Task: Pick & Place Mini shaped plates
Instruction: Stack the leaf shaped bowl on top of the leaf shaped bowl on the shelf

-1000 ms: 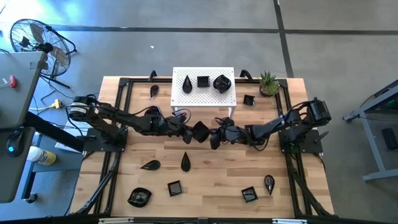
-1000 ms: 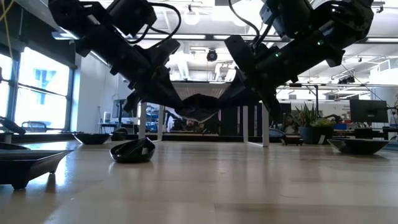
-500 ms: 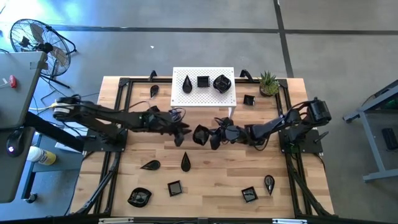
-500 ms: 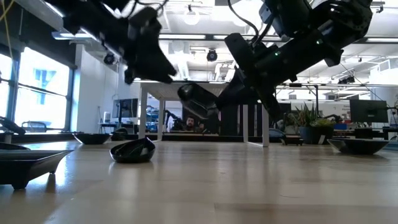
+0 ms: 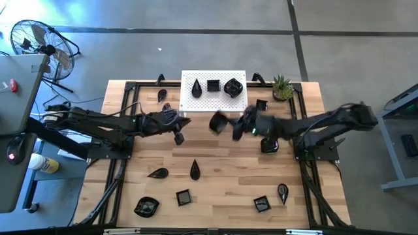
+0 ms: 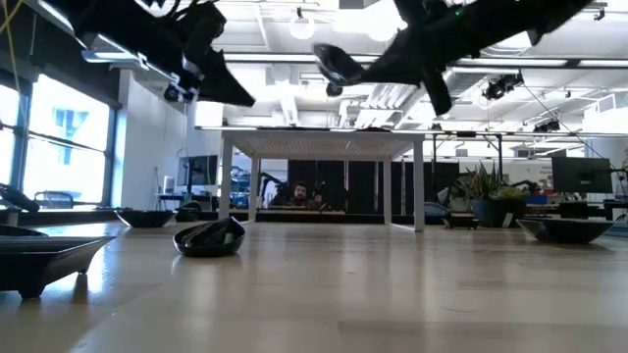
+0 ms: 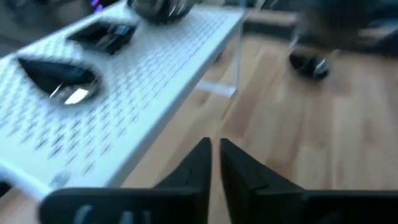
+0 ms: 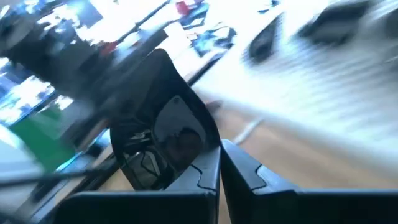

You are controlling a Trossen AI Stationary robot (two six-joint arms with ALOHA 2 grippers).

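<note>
High view: right gripper holds a mini shaped plate in the air just in front of the white perforated stand; left gripper hangs empty beside the stand's left corner. Low view: plate is raised high above the table. Left wrist view: fingers nearly pressed together, nothing between. Right wrist view: fingers pinch the plate's edge.

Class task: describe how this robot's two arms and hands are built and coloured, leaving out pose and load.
Both arms are dark, almost black, made of jointed segments with black cables looping along them. The left arm has a pale band near its base joint. Each ends in a hand with two flat, angular black fingers: left hand, right hand. No lettering is legible.
</note>
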